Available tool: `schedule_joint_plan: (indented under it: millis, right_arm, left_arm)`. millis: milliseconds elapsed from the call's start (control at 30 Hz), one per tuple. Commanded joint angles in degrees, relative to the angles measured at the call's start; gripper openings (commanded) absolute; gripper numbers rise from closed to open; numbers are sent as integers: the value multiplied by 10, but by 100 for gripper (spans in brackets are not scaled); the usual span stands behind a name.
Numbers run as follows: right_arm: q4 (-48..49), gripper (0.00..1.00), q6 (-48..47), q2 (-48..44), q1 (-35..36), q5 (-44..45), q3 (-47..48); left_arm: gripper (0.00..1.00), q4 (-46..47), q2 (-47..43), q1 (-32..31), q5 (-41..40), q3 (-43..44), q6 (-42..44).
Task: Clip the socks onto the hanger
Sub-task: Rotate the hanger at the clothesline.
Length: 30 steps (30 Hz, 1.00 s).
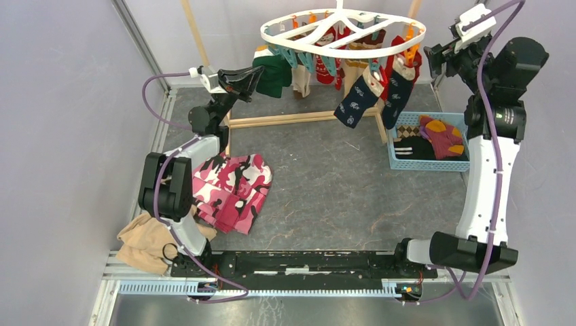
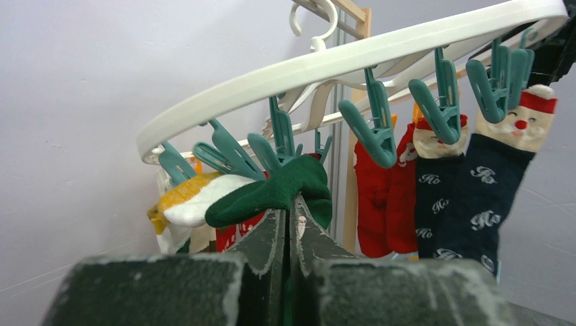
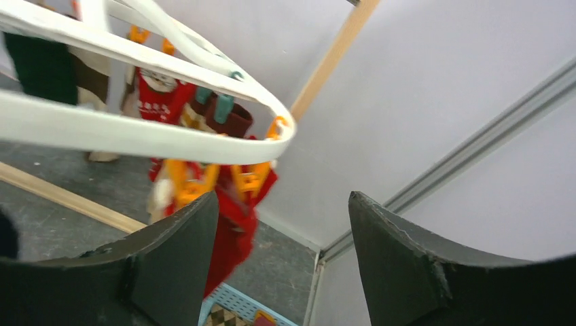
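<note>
The hanger [image 2: 339, 62] is white, with teal clips [image 2: 377, 129] and orange clips [image 3: 255, 178]. The navy socks [image 2: 475, 204] carry white lettering and Santa faces. The dark green sock [image 2: 278, 190] has a white band and a yellow end. At the left lies a pink camouflage cloth [image 1: 234, 187]. The basket [image 1: 428, 166] at the right is blue.

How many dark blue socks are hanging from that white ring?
2. Both hang side by side from the hanger's front right rim: the left navy sock and the right navy sock, nearer the blue basket. Others could be hidden behind the red socks.
</note>
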Motion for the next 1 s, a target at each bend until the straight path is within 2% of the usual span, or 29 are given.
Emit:
schedule_joint_plan:
  millis: [0,200,567,967]
  right_arm:
    - [18,77,27,-37,-6,-65,-31]
    - [32,78,41,-88,-38,-96,-69]
    - [43,90,70,-113,-94,-137,-119]
    - [48,95,63,-123,-136,-169,-191]
  left_arm:
    - [2,70,-42,-7,25,-14,-2]
    - [2,78,-69,-14,36,-36,-12]
    - [2,75,-153,-31,28,-129,16]
    - [2,-32,-255,-84,19,-157,110]
